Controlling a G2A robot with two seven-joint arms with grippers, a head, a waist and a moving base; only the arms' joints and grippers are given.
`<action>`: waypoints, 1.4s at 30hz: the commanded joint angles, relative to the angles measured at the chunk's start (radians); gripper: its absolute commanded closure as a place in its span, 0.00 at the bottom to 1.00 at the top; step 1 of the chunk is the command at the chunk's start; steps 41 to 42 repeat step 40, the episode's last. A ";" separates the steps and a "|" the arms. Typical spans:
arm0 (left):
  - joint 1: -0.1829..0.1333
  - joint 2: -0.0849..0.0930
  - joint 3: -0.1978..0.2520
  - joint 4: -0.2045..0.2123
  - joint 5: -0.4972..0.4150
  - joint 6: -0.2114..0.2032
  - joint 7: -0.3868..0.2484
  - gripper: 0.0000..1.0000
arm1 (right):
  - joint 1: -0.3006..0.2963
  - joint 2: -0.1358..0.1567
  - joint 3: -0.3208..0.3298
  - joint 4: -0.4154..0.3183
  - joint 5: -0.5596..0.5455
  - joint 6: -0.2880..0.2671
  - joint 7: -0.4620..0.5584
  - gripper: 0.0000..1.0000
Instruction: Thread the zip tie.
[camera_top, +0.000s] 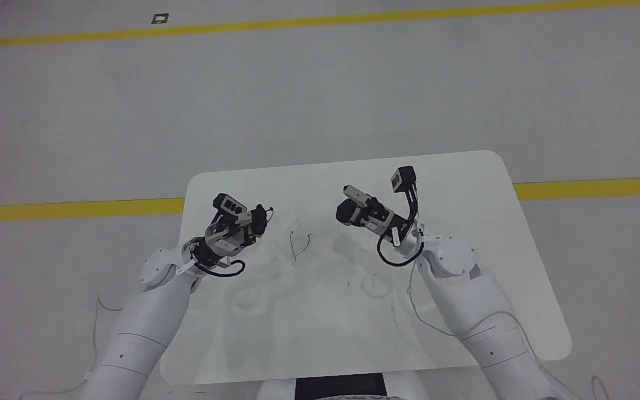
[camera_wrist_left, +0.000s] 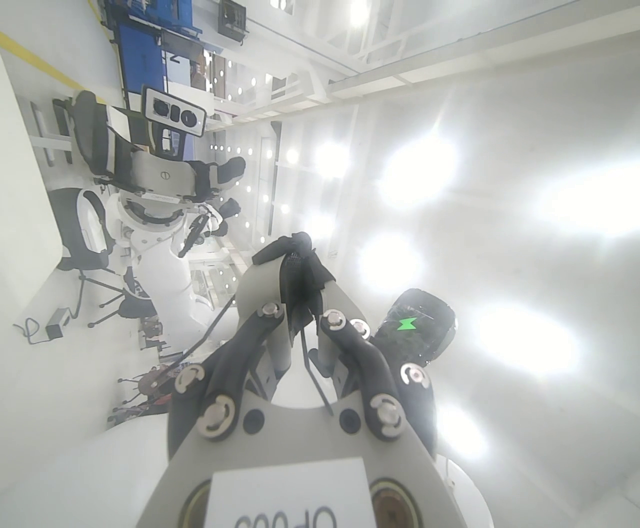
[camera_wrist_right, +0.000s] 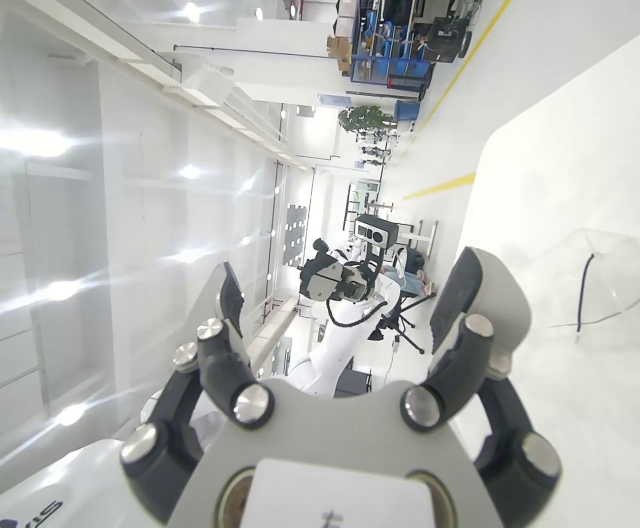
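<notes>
With my left fingers (camera_wrist_left: 299, 260) pinched shut, my right fingers (camera_top: 348, 204) spread wide and the zip tie (camera_top: 298, 243) lying on the table (camera_top: 460, 190) between the two, I feared the thin, springy tie would skid across the table or slip from a shallow pinch.

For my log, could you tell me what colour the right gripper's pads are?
Black pads, best seen in the right wrist view.
</notes>
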 joint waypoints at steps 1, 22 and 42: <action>0.000 0.000 0.000 0.000 0.000 0.000 0.000 1.00 | 0.000 0.000 0.000 0.000 0.000 0.000 0.000 0.00; 0.056 0.017 -0.066 -0.156 0.056 0.041 0.062 1.00 | -0.087 0.034 0.143 -0.156 -0.089 -0.062 -0.098 0.00; 0.063 0.019 -0.092 -0.128 -0.054 0.143 0.005 1.00 | -0.087 0.034 0.143 -0.156 -0.089 -0.062 -0.098 0.00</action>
